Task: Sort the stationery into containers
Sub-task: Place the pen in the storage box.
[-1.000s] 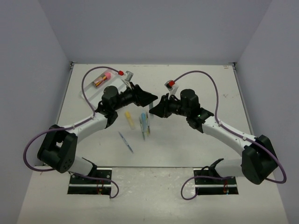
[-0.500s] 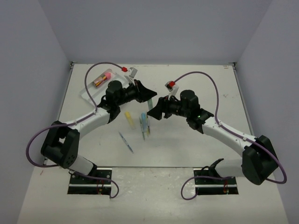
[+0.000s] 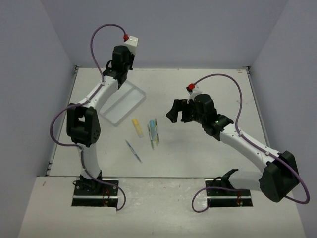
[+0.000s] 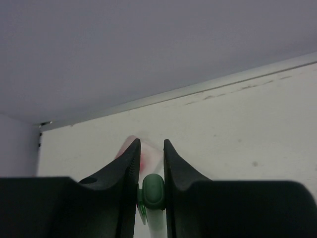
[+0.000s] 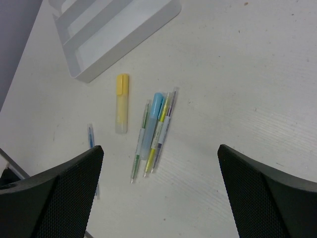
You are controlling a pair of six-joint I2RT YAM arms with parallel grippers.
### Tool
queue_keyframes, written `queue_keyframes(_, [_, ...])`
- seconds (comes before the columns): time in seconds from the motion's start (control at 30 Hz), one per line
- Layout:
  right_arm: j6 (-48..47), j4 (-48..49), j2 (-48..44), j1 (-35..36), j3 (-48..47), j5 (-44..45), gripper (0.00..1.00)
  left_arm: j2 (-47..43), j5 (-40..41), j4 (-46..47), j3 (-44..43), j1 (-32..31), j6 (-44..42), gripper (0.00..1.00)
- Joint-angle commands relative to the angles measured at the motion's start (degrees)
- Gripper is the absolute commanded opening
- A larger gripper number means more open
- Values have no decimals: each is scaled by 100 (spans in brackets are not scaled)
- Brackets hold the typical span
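The left gripper (image 4: 151, 145) is almost closed. Its two black fingers (image 4: 130, 166) pinch a green highlighter (image 4: 152, 191) by its dark green cap, and the pale body runs off the bottom of the left wrist frame. Just past the fingertips is a pink blur (image 4: 131, 148), too soft to identify. Beyond it are the pale table (image 4: 237, 124) and, across the top half of that frame, the grey wall (image 4: 148, 49). In the top view this arm stands tall at upper left, with its wrist in front of the back wall, above the far end of the tray (image 3: 124, 103).

The right gripper (image 3: 179, 113) holds nothing. Its jaws are spread wide, and the fingers sit in the bottom-left and bottom-right corners of the right wrist frame. In the top view it hangs just right of centre, above the table and clear of everything on it.

The tray is white with three long compartments and lies at an angle in the upper left of the top view. To the right of its lower corner, near it but apart, lies a yellow highlighter (image 3: 137, 127). Just right of that is a tight bundle: a green pen (image 5: 140, 141), a blue marker (image 3: 151, 129) and two thin pens (image 5: 161, 131), side by side and close enough to touch. A blue pen (image 3: 133, 151) lies alone at lower left of the bundle.
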State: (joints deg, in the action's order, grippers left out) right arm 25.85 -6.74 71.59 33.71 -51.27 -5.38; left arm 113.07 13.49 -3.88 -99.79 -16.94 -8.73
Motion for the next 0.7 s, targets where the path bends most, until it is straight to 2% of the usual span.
queue_keyframes(0.0, [-28, 133, -25, 21, -59, -114, 99, 609, 541, -387, -76, 139, -1467, 0])
queue_keyframes(0.13, [-30, 232, 158, 21, -114, -571, 99, 944, 637, -172, 321, 142, -1529, 0])
queue_keyframes(0.27, [-135, -129, 506, 68, -408, -893, 99, 1222, 907, -158, 473, 148, -1649, 3])
queue_keyframes(0.33, [-159, -152, 552, 130, -449, -939, 99, 1214, 1007, -170, 549, 156, -1670, 30])
queue_keyframes(0.37, [-159, -156, 581, 153, -461, -973, 99, 1180, 1040, -107, 627, 158, -1674, 39])
queue_keyframes(0.4, [-158, -178, 614, 163, -503, -971, 99, 1112, 1030, -75, 676, 167, -1662, 41])
queue_keyframes(0.47, [-128, -327, 741, 328, -728, -860, 99, 856, 977, -59, 752, 190, -1528, 65])
queue_keyframes(0.57, [-6, -699, 1130, 660, -1164, -371, 99, 556, 898, -157, 804, 167, -1259, 94])
queue_keyframes(0.67, [195, -1200, 1666, 1062, -1709, 343, 97, -34, 886, -403, 883, 167, -570, 100])
